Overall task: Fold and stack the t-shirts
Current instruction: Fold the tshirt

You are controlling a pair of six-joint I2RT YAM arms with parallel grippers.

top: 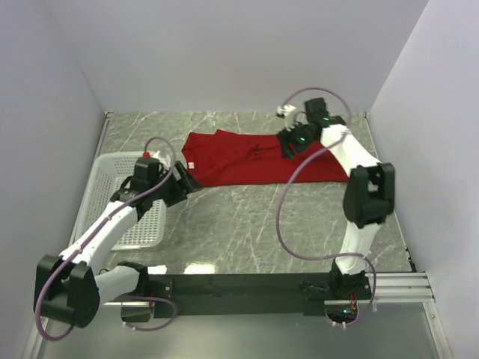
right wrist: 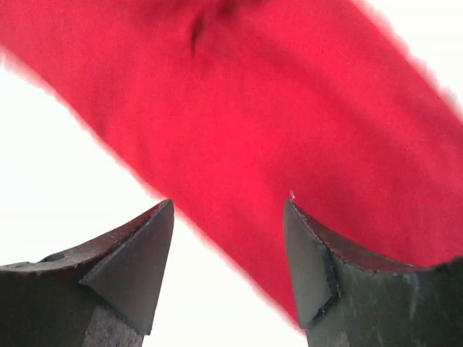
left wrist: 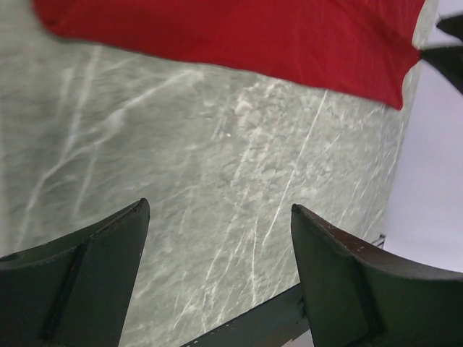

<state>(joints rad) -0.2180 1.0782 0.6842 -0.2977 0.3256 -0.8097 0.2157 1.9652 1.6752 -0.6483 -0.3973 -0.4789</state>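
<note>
A deep-red t-shirt (top: 247,161) lies as a long flat band across the back of the marble table, with a small white tag near its left end. My left gripper (top: 185,185) hovers just off the shirt's near-left corner. In the left wrist view it (left wrist: 221,210) is open over bare marble, and the shirt's edge (left wrist: 253,43) runs across the top. My right gripper (top: 287,145) hangs over the shirt's middle-right part. Its wrist view shows it (right wrist: 228,206) open above the blurred red cloth (right wrist: 253,108), holding nothing.
A white mesh basket (top: 112,166) stands at the table's left edge, partly under my left arm. White walls close in the back and both sides. A black rail (top: 247,288) runs along the near edge.
</note>
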